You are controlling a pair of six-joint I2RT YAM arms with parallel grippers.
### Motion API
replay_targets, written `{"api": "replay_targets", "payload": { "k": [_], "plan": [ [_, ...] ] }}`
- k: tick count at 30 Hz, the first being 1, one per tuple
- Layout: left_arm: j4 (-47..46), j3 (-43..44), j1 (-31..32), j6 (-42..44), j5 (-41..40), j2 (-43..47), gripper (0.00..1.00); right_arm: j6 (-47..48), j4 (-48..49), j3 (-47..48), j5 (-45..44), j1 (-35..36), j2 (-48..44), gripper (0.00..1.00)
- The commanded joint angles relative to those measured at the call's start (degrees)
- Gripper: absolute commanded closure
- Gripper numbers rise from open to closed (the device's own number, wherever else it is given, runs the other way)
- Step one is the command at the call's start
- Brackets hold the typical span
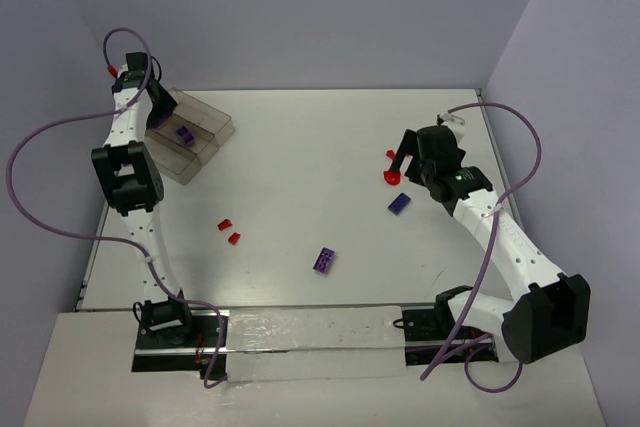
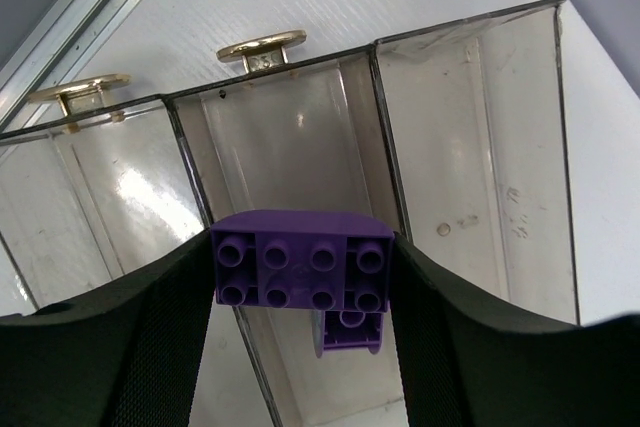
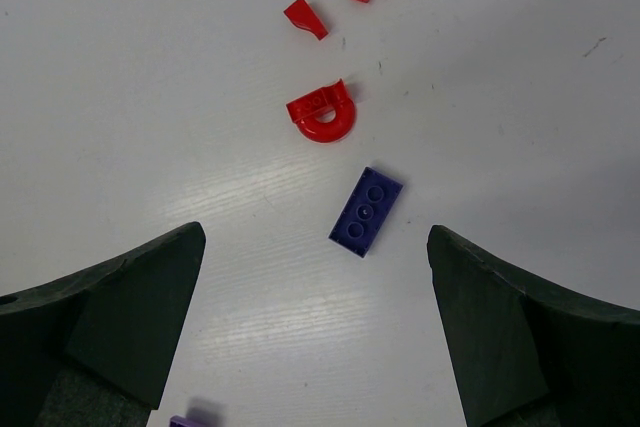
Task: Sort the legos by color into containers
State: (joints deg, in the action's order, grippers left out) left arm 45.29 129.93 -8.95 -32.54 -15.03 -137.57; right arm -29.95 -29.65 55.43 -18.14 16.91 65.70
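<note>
Tray (image 1: 205,142), upper left of the overhead view: my left gripper (image 2: 302,282) hangs over its middle compartment, letting go of a purple brick (image 2: 300,257) that fills the gap between both fingers, released there, I judge, to join the second purple brick (image 2: 350,332) lying inside. My right gripper (image 3: 315,247) is spread wide and empty. A loose purple brick (image 3: 366,211) lies between and just ahead of its fingers, with red pieces (image 3: 322,115) beyond.

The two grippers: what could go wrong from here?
1. The purple brick is coming free of the left gripper, seemingly partly above a tray divider; released, it may bounce into the wrong compartment.
2. The open right gripper hovers by a flat purple piece with the red rounded piece close; coming down, it could knock that away.
</note>
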Motion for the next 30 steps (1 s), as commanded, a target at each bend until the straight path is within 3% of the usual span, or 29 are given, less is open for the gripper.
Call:
{"api": "replay_targets", "payload": {
  "k": [1,2,7,13,17,20,24,28,30],
  "plan": [
    [-3.0,2.9,0.0,0.6,-0.8,-0.6,0.17,0.4,0.5,2.7,0.1,0.3,0.3,0.0],
    [-3.8,2.2,0.0,0.8,0.0,0.3,0.01,0.3,0.4,2.7,0.2,0.3,0.1,0.0],
    [-6.9,-2.2,1.7,3.2,1.0,8.5,0.01,-0.1,0.2,2.3,0.2,0.3,-0.2,0.0],
    [-7.6,-10.5,11.9,10.3,-4.4,21.9,0.01,-0.6,0.4,2.0,0.6,0.3,-1.5,0.0],
    [-8.8,-23.6,18.9,12.8,-5.1,32.6,0.01,-1.0,0.5,1.3,1.2,0.4,-3.1,0.0],
    [-9.6,-35.1,24.3,13.3,0.1,40.3,0.01,-1.1,0.1,0.7,1.4,0.4,-4.2,0.0],
    [-11.4,-53.9,37.3,12.5,5.4,51.4,0.01,-1.3,-0.5,-0.1,0.6,0.5,-5.9,0.0],
    [-13.2,-64.6,50.0,7.8,8.1,57.7,0.01,-1.5,-0.8,-0.9,-0.7,0.3,-8.2,0.0],
    [-14.2,-67.3,52.9,6.0,8.7,59.5,0.01,-1.6,-1.2,-1.3,-0.7,0.4,-8.5,0.0]
  ]
}}
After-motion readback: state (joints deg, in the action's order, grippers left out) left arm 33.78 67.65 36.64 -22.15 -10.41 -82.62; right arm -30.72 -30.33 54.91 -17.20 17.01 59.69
